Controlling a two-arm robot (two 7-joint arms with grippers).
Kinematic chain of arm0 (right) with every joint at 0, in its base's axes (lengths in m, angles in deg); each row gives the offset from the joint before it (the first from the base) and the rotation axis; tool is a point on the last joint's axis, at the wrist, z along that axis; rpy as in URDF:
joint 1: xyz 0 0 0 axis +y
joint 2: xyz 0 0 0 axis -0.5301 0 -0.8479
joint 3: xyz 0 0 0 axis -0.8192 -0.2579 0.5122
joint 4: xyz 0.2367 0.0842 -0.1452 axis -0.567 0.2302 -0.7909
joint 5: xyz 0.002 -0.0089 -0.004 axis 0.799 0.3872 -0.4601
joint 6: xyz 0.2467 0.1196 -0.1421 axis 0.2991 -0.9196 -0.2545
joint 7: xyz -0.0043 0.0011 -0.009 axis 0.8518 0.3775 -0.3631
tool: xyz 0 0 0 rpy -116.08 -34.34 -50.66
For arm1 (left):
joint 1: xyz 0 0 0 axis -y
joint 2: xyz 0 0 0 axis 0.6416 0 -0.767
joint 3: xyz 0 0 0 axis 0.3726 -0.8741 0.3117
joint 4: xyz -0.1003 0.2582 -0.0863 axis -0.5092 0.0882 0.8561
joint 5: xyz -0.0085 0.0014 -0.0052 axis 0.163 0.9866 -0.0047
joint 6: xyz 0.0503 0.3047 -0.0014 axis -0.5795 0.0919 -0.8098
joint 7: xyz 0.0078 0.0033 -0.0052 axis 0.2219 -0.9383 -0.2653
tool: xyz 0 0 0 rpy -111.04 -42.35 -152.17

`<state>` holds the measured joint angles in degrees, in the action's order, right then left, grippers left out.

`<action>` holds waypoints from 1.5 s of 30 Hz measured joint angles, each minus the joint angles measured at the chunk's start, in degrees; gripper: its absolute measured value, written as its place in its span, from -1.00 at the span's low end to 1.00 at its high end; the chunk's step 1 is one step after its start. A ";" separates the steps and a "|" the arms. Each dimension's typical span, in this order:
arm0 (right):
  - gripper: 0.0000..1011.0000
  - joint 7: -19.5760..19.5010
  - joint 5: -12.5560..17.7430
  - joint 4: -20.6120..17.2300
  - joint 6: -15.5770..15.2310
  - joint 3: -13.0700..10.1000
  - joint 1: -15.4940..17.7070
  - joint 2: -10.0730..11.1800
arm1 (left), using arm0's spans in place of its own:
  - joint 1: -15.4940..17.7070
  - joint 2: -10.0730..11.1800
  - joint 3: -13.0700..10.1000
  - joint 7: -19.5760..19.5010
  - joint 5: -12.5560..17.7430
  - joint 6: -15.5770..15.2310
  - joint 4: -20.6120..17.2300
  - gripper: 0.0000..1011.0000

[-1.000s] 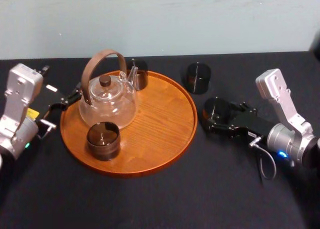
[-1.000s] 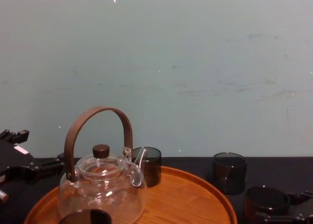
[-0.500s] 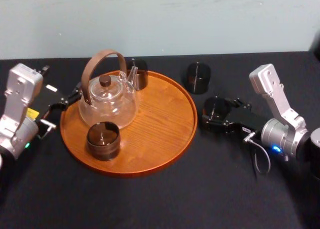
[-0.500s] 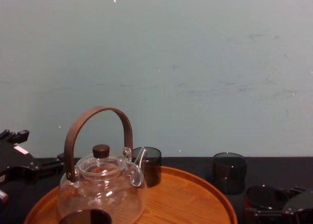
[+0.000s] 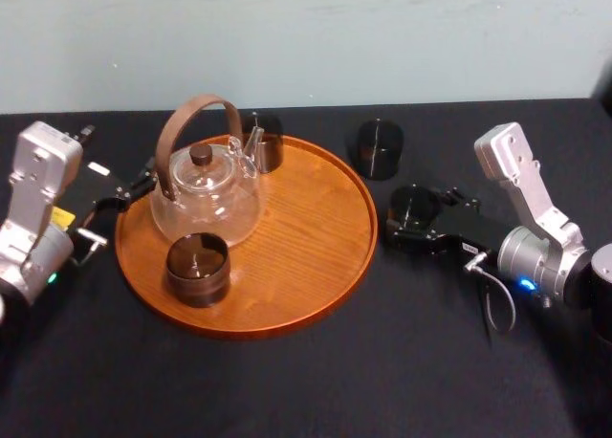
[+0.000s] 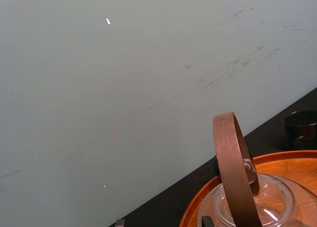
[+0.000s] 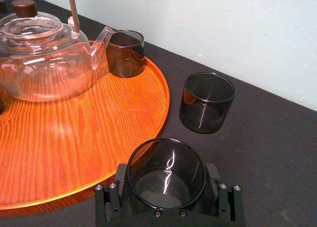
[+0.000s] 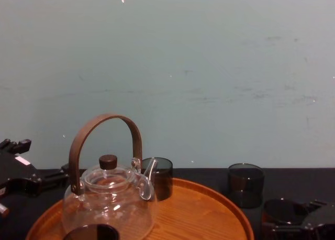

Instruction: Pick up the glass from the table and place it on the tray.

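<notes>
The left pincer (image 5: pixel 129 191) sits parked at the far left, just beside the left rim of the tray (image 5: pixel 316 266). It has not shifted over the last second, and it is spread open. On the tray, nothing has moved: the teapot (image 5: pixel 206 194) stands on the left half, and two dark glasses (image 5: pixel 198 269) stand near and far of it. The right half of the wood is bare.

Right of the tray, a spare glass (image 5: pixel 380 149) stands untouched toward the far edge of the surface (image 5: pixel 287 381). Nearer, the glass (image 5: pixel 414 207) stands upright on the surface, just beside the tray's right rim.

The change is here. Over the last second the right arm has shifted only slightly, with the right pincer (image 5: pixel 411 216) already around the glass. In the right wrist view its pads (image 7: pixel 121 176) are still spread on both sides of the wall, so it is not yet pinching the glass.

The glass has not risen in the chest view. The grasp, the lift and the short carry left onto the bare wood are yet to come.
</notes>
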<state>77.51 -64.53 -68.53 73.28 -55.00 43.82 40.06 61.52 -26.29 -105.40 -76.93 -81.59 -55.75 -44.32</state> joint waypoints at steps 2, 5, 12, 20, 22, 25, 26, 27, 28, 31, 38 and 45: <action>0.88 0.01 0.03 0.00 0.00 -0.01 0.00 0.01 | 0.00 0.00 0.00 0.00 0.00 0.00 0.00 0.98; 0.79 0.04 0.15 -0.02 0.01 -0.05 0.01 0.05 | 0.00 0.00 0.00 0.00 0.00 0.00 0.00 0.98; 0.79 0.06 0.20 -0.03 0.00 -0.06 0.01 0.06 | 0.00 0.00 0.00 0.00 0.00 0.00 0.00 0.98; 0.79 -0.07 1.30 -1.71 0.25 -1.59 1.32 0.58 | 0.00 0.00 0.00 0.00 0.00 0.00 0.00 0.98; 0.79 -0.20 1.69 -2.62 0.42 -2.07 1.86 0.85 | 0.00 0.00 0.00 0.00 0.00 0.00 0.00 0.98; 0.79 -0.31 2.20 -3.85 0.59 -2.72 2.49 1.29 | 0.00 0.00 0.00 0.00 0.00 0.00 0.00 0.98; 0.79 -0.34 2.33 -4.26 0.63 -2.91 2.66 1.44 | 0.00 0.00 0.00 0.00 0.00 0.00 0.00 0.98; 0.79 -0.35 2.44 -4.62 0.64 -3.06 2.81 1.56 | 0.00 0.00 0.00 0.00 0.00 0.00 0.00 0.98; 0.79 -0.36 2.65 -5.29 0.64 -3.32 3.03 1.82 | 0.00 0.00 0.00 0.00 0.00 0.00 0.00 0.98; 0.79 -0.34 2.97 -6.64 0.63 -3.71 3.38 2.41 | 0.00 0.00 0.00 0.00 0.00 0.00 0.00 0.98; 0.79 0.19 3.28 -8.56 0.57 -3.87 3.30 3.48 | 0.00 0.00 0.00 0.00 0.00 0.00 0.00 0.98; 0.79 1.40 3.41 -9.26 0.88 -3.03 2.20 3.97 | 0.00 0.00 0.00 0.00 0.00 0.00 0.00 0.98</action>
<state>78.91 -61.11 -77.79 74.16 -58.04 46.02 44.04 61.52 -26.29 -105.40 -76.93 -81.59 -55.75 -44.32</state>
